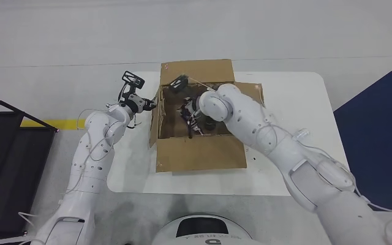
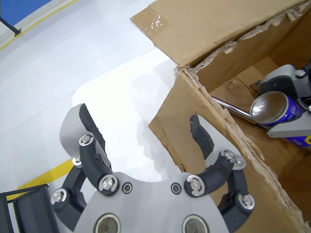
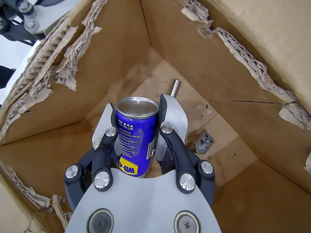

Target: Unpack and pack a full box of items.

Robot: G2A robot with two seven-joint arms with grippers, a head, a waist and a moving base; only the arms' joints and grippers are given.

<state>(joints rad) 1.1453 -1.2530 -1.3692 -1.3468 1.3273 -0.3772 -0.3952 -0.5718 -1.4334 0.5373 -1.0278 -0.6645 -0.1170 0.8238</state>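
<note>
An open cardboard box (image 1: 196, 156) with torn flaps sits in the middle of the table. Inside it, held above the floor, my right gripper (image 3: 137, 111) is shut on a blue spray can (image 3: 136, 132) with its silver base facing the box corner. That can (image 2: 273, 109) also appears in the left wrist view, past the box wall. A metal rod (image 3: 175, 87) and a small metal bracket (image 3: 203, 143) lie on the box floor. My left gripper (image 2: 145, 132) is open at the box's left side flap (image 2: 194, 112), just outside the box (image 1: 150, 104).
The box stands on a white table (image 1: 294, 92) with bare room to its right. A black rack (image 1: 12, 153) stands on the floor beyond the table's left end. A yellow floor line (image 2: 36, 178) runs beside the rack.
</note>
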